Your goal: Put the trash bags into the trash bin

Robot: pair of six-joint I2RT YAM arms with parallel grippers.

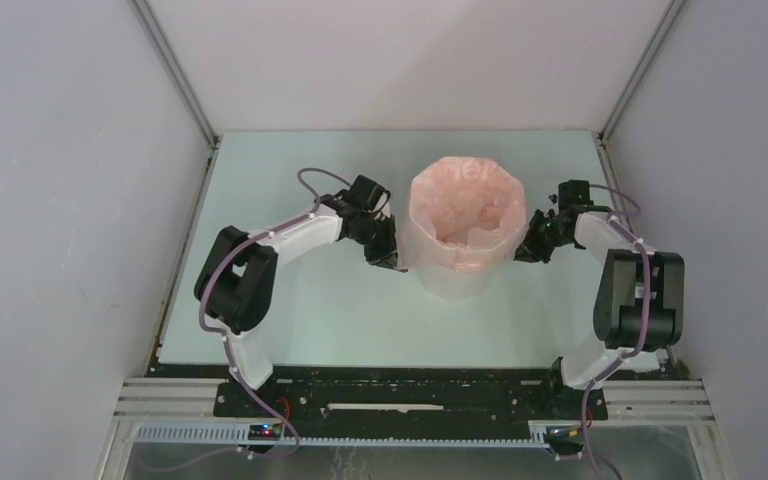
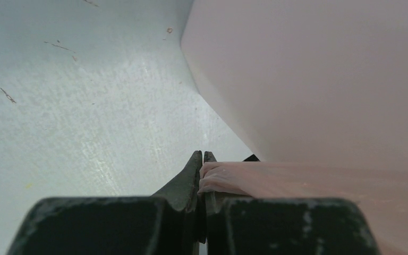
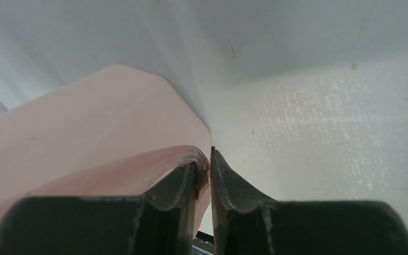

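The trash bin (image 1: 457,288) stands upright at mid-table. The pale-pink trash bag (image 1: 463,196) lines it, its film folded over the rim and down the outer wall. My left gripper (image 1: 388,260) is low against the bin's left side. In the left wrist view its jaws (image 2: 202,158) are shut on a bunched edge of the bag (image 2: 228,179), beside the bin wall (image 2: 308,79). My right gripper (image 1: 527,251) is at the bin's right side. In the right wrist view its jaws (image 3: 207,155) pinch a fold of bag film (image 3: 138,172).
The pale green table top (image 1: 300,320) spreads round the bin, enclosed by grey walls at the left, back and right. Both arm bases sit on the black rail (image 1: 410,395) at the near edge.
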